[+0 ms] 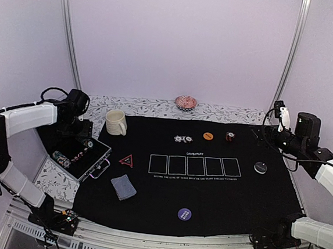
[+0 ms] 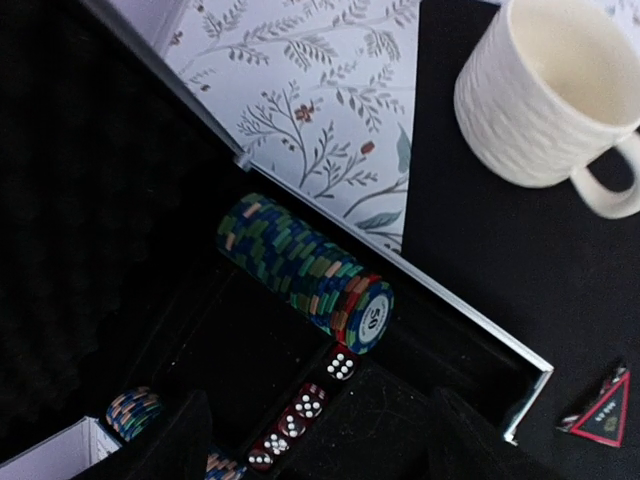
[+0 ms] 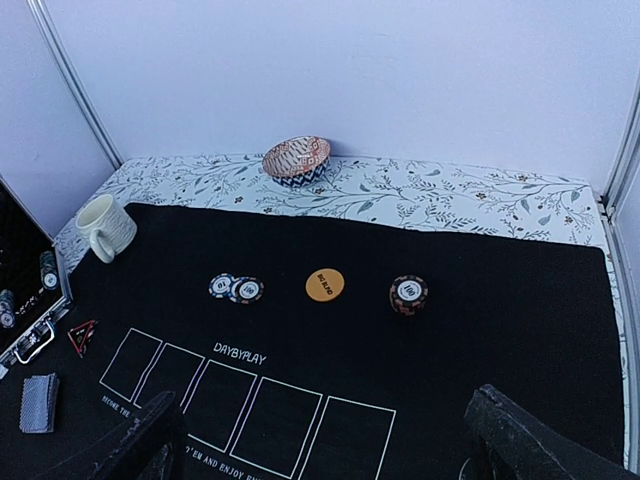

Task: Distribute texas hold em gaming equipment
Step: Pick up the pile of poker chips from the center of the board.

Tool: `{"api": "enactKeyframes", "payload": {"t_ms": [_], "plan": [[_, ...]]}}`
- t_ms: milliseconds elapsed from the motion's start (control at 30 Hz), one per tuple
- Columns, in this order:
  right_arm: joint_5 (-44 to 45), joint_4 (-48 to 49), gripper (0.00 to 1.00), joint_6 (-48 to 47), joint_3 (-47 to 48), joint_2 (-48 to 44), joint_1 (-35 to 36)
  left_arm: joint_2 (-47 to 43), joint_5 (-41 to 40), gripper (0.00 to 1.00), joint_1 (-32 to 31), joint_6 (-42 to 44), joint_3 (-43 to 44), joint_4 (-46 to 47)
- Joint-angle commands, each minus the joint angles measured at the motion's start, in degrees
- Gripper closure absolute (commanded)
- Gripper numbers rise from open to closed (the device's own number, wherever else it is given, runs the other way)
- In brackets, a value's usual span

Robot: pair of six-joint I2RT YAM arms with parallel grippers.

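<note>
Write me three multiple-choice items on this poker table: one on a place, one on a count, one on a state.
1. Where does the purple button lie on the black mat? A at its far edge; B near its front edge; C off it.
2. How many card outlines are printed on the mat? A three; B five; C seven.
3. How does the cream mug stand? A upright; B on its side; C upside down.
Key: 1 B, it lies on the near side of the outlines; 2 B, five boxes in one row; 3 A, its mouth faces up.
</note>
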Motion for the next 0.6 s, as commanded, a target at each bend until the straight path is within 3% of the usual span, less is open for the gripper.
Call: {"api": "enactKeyframes", "payload": {"t_ms": [0, 233, 567], "plan": [[-1.49, -0.72, 0.01, 0.65, 0.55, -0.31, -0.11, 5.42, 2.30, 0.26, 1.26, 3.35, 1.63, 1.13], [-1.75, 0.24, 0.01, 0.70, -0.10, -1.37, -0.10, 12.73, 3.57, 0.34, 4.33, 6.33, 5.55, 2.00], [-4.39, 0.54, 0.01, 0.74, -0.56, -1.85, -0.12, 18.56, 5.78, 0.31, 4.31, 8.93, 6.49, 4.49]]}}
